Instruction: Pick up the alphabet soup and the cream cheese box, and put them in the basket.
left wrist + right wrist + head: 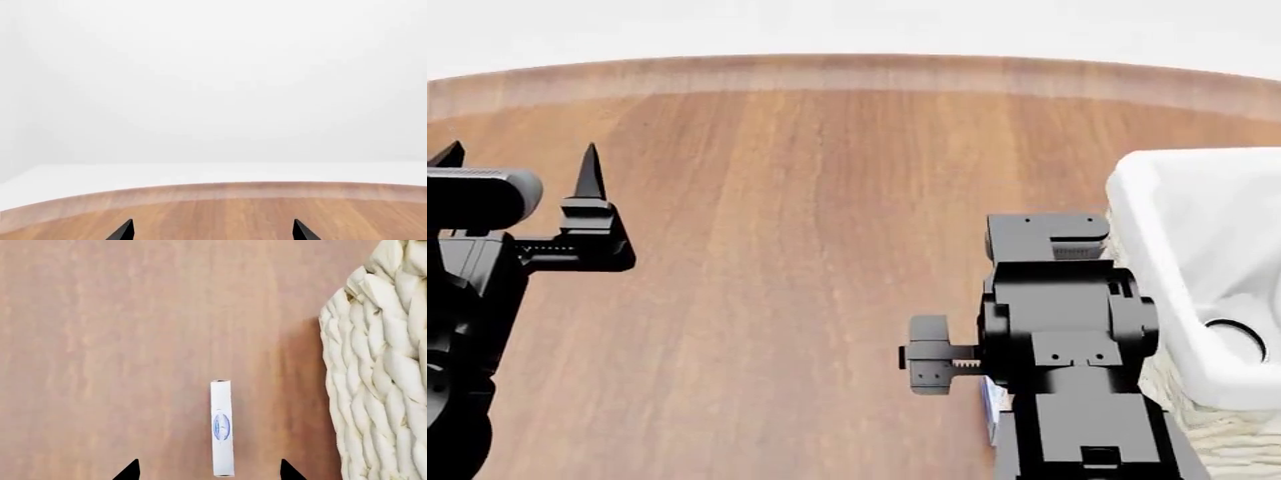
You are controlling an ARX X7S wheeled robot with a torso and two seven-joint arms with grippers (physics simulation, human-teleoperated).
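left wrist view: the two black fingertips of the left gripper (212,231) stand wide apart over bare brown wooden table (220,215), nothing between them.

head view: the left gripper (518,160) is spread and empty. the right gripper (994,385) points straight down, just beside the cream-white woven wicker basket with white cloth lining (1174,215); a pale round top shows inside the basket.

right wrist view: the thin white and pale blue cream cheese box (222,427) stands on edge between the right gripper's parted fingertips (130,471), untouched.

One basket (1174,210), one cream cheese box (222,427), one can (1236,338), two pincers (518,170) (208,471).
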